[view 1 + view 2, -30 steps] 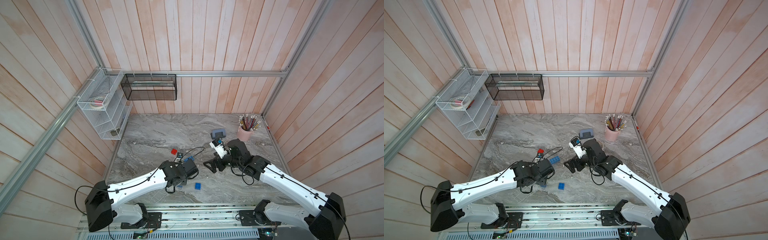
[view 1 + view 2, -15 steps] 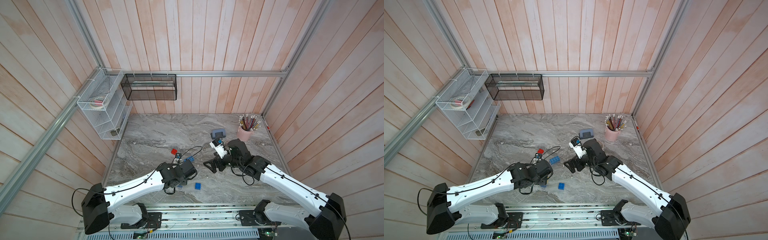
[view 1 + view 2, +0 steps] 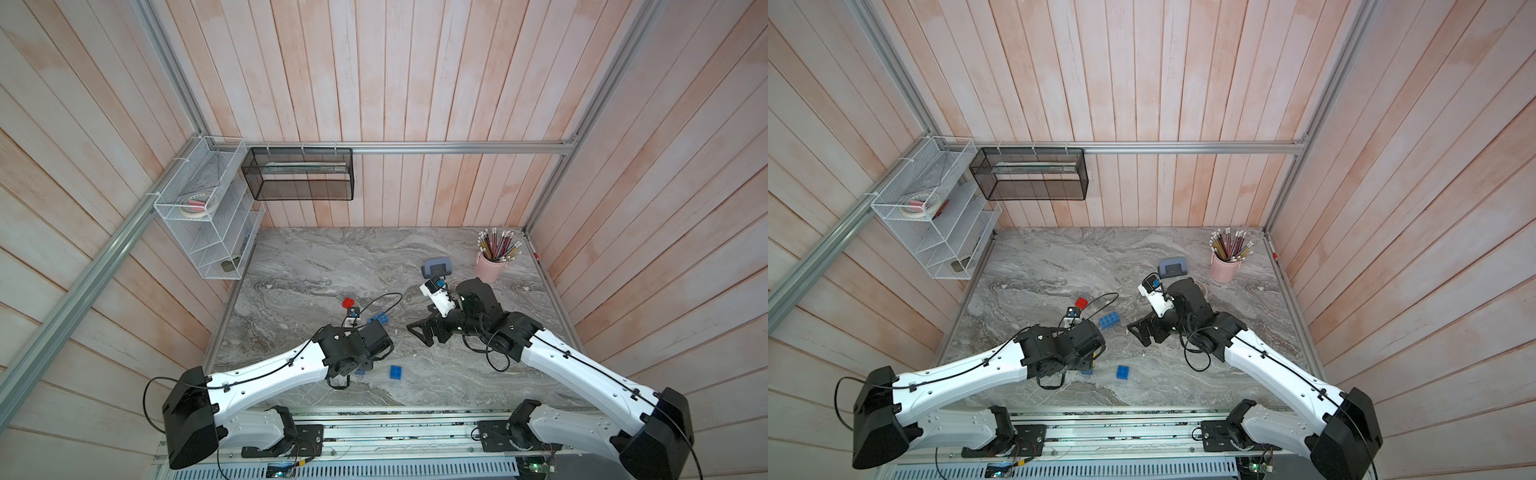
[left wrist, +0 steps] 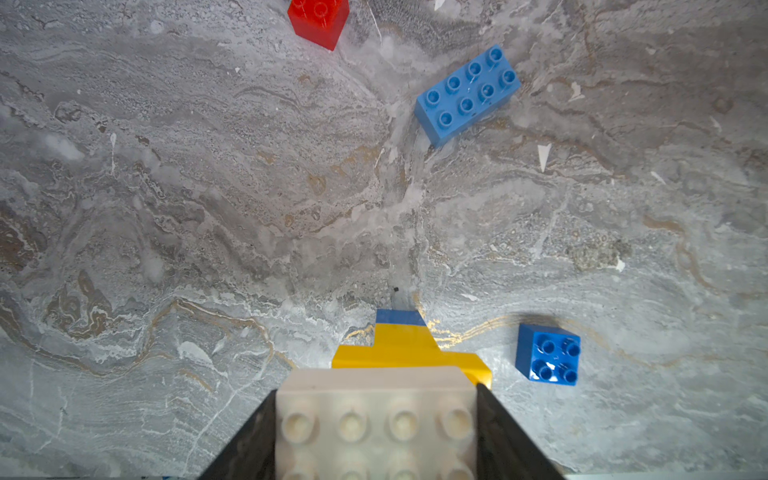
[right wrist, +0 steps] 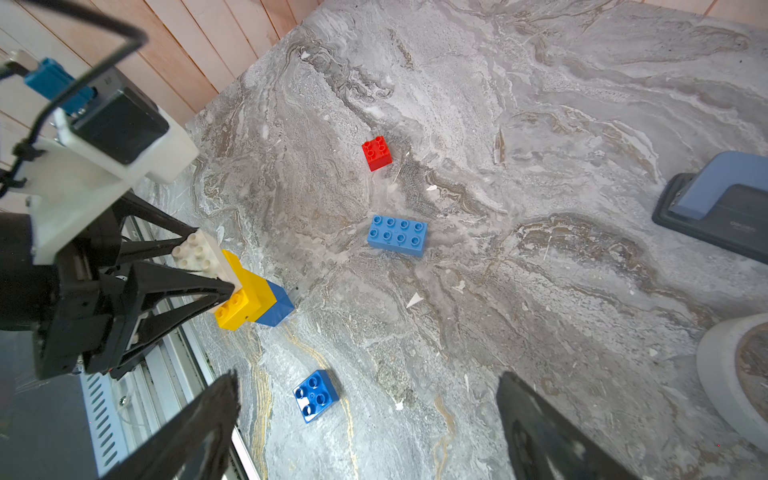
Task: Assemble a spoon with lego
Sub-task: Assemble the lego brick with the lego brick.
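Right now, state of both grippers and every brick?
left gripper: shut on spoon, at its white end.
right gripper: open, empty.
spoon: unfinished, white-yellow-blue stack, held.
red brick: loose, studs up.
long blue brick: loose, studs up.
square blue brick: loose, studs up.

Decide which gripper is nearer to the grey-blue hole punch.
Right. The right gripper hangs open a short way on the robot's side of the hole punch. The left gripper, shut on the part-built spoon, sits much farther off, near the table's front edge.
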You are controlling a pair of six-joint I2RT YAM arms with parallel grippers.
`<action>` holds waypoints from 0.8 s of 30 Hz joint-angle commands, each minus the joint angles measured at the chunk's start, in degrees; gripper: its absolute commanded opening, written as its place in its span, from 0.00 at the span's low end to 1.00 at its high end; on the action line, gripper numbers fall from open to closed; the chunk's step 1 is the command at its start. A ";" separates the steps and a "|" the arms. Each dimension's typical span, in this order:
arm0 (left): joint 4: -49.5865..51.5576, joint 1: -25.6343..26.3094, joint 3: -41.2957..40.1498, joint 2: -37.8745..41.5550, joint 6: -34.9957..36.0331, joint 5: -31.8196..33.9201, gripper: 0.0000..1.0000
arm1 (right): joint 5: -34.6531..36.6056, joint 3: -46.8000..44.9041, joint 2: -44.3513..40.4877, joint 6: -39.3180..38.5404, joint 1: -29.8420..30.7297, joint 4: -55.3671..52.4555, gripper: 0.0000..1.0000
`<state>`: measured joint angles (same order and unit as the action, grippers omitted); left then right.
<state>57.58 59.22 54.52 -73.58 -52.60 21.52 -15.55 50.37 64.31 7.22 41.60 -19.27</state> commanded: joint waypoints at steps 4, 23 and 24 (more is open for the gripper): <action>10.95 0.51 -2.08 -4.20 3.10 -4.85 0.21 | -0.62 -0.54 -0.83 0.07 0.41 0.54 0.98; 12.61 0.97 -4.47 -5.49 -1.83 -2.84 0.20 | -0.91 -0.84 -1.23 0.16 0.42 0.79 0.98; 12.26 0.98 -5.15 -5.48 -2.14 -3.01 0.20 | -0.88 -0.80 -1.14 0.16 0.45 0.74 0.98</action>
<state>60.20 60.18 55.75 -75.46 -53.93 23.03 -15.55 50.26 64.16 7.25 41.60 -19.25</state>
